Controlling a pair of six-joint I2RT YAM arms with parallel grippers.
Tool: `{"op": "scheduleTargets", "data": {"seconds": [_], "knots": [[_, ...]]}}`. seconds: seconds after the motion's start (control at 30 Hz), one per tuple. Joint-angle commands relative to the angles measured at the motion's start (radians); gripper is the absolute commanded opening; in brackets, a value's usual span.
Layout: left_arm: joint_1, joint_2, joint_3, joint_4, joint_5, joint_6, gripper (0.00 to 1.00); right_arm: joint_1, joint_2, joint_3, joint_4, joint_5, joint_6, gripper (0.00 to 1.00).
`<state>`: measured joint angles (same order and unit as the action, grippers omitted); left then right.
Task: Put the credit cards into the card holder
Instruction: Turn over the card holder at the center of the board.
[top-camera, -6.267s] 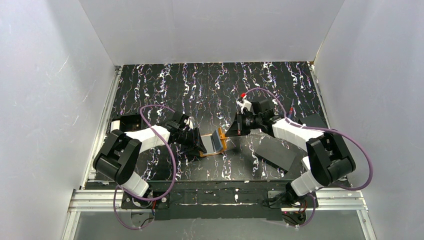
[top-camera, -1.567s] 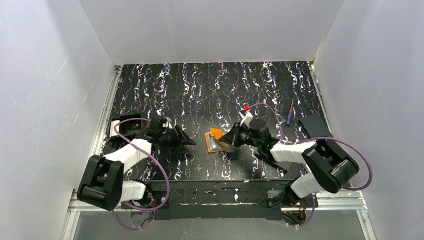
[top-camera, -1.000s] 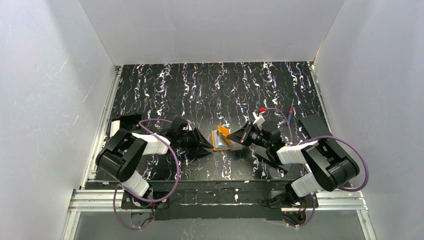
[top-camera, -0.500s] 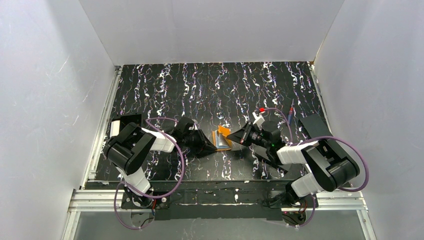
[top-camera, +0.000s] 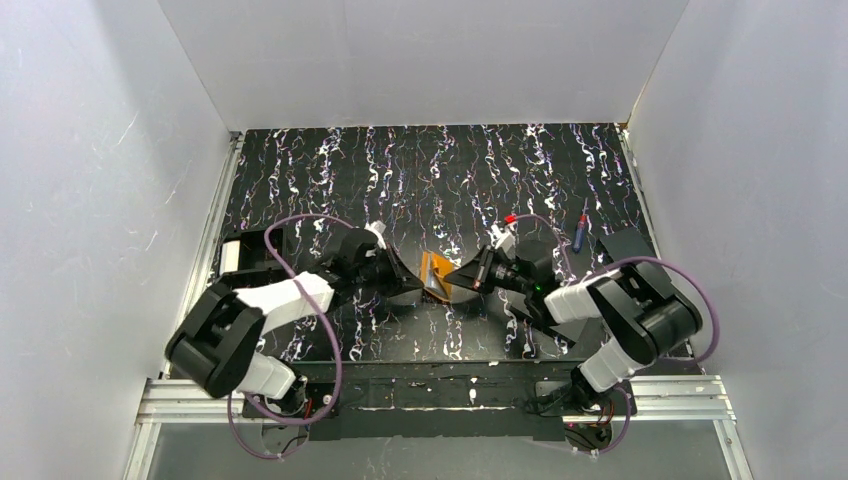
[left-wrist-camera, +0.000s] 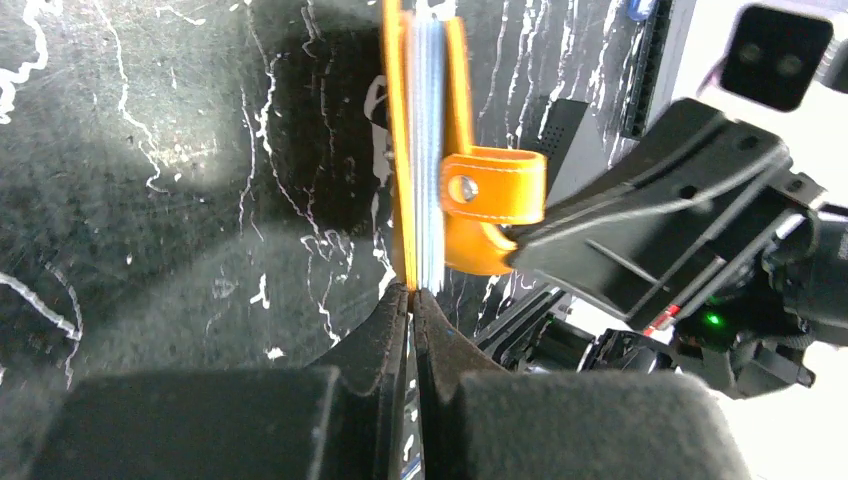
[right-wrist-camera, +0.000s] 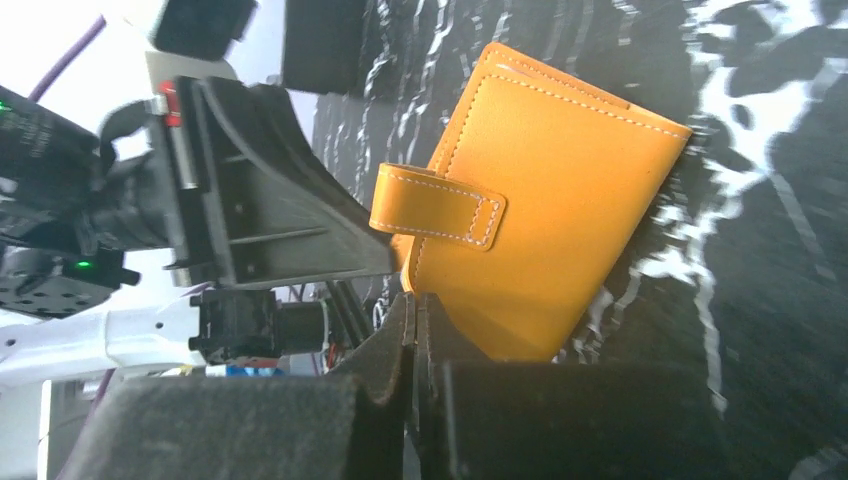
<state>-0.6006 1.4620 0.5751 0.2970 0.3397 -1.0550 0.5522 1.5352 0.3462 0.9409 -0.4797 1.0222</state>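
At centre, left pincer (left-wrist-camera: 411, 292) faces right pincer (right-wrist-camera: 412, 298), both pinching card holder (right-wrist-camera: 540, 200).

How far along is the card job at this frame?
Done: the card holder is folded nearly shut; whether cards sit in its sleeves cannot be told. In hand: the left gripper and the right gripper each pinch an edge of it, holding it on edge. Left: the snap tab hangs unfastened.
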Motion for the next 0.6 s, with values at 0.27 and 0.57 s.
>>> {"op": "scheduleTargets", "data": {"seconds": [0.27, 0.57], "knots": [[-0.005, -0.272, 0.161, -0.554, -0.134, 0.210, 0.00, 0.138, 0.414, 0.114, 0.636, -0.042, 0.391, 0.01], [-0.050, -0.098, 0.291, -0.647, -0.121, 0.299, 0.00, 0.133, 0.475, 0.089, 0.478, -0.060, 0.336, 0.35]]}}
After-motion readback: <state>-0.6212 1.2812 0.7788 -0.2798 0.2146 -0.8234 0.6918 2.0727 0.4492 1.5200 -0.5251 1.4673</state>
